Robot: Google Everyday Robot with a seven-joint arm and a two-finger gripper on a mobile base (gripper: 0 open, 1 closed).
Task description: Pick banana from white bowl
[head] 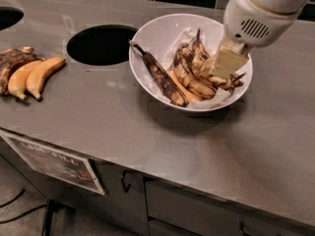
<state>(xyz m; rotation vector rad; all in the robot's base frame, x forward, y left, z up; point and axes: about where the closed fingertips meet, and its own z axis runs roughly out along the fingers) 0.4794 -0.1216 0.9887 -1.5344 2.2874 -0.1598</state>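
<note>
One gripper point(227, 62), hanging over the right side of the white bowl point(152, 38), tip raised above the fruit. Jaw state: can't tell from this angle. The banana point(192, 75), a brown-blotched cluster with stems pointing up and back, sits in the bowl just left of the jaws; contact not confirmable. Single slim black banana point(160, 77) is further left of the jaws in the same bowl, lying along the near-left wall. Well left of the jaws on the grey counter point(147, 141): round hole point(101, 44), then two orange-yellow bananas point(34, 77) beside a dark one point(12, 60).
</note>
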